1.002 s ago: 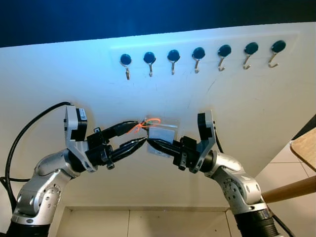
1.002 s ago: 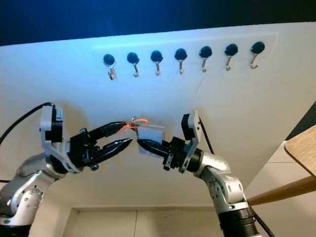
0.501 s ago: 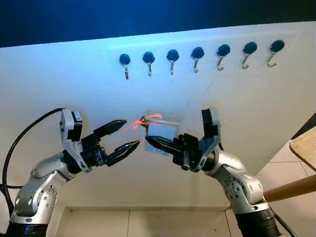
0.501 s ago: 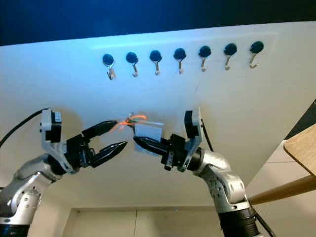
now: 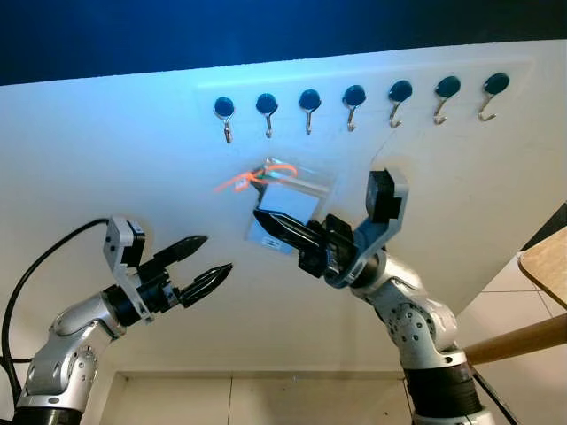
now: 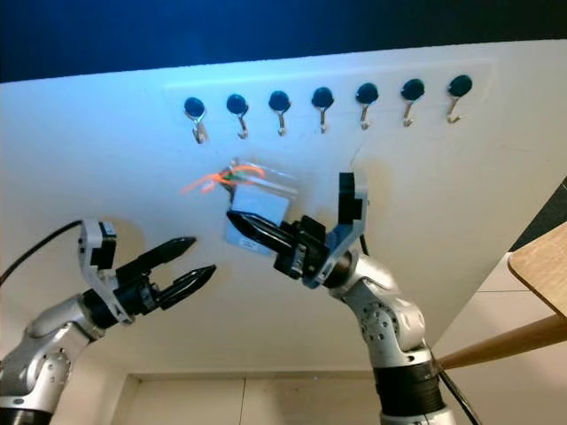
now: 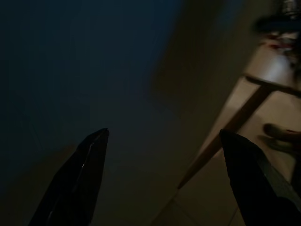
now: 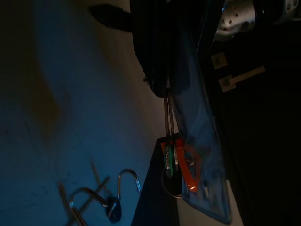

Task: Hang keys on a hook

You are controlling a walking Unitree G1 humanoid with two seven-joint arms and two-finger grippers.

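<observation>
A row of several black-capped metal hooks (image 5: pixel 308 108) runs across the white wall. The keys (image 5: pixel 266 176), with an orange loop and a clear plastic tag (image 5: pixel 285 209), hang in the air just below the hooks at the left end of the row. My right gripper (image 5: pixel 264 219) is shut on the tag and holds it up near the wall. In the right wrist view the keys (image 8: pixel 169 143) dangle past the dark fingers (image 8: pixel 155 52), close to a hook (image 8: pixel 123 178). My left gripper (image 5: pixel 205 258) is open and empty, lower left of the keys and apart from them.
A wooden table corner (image 5: pixel 546 264) and its slanted leg (image 5: pixel 521 341) stand at the right. Tiled floor (image 5: pixel 292 400) lies below the wall. The wall above the white panel is dark blue (image 5: pixel 266 31). A black cable (image 5: pixel 40 270) loops from the left arm.
My left gripper let go of the orange loop, opened and dropped down to the left. The right gripper lifted the keys and tag up towards the hooks.
</observation>
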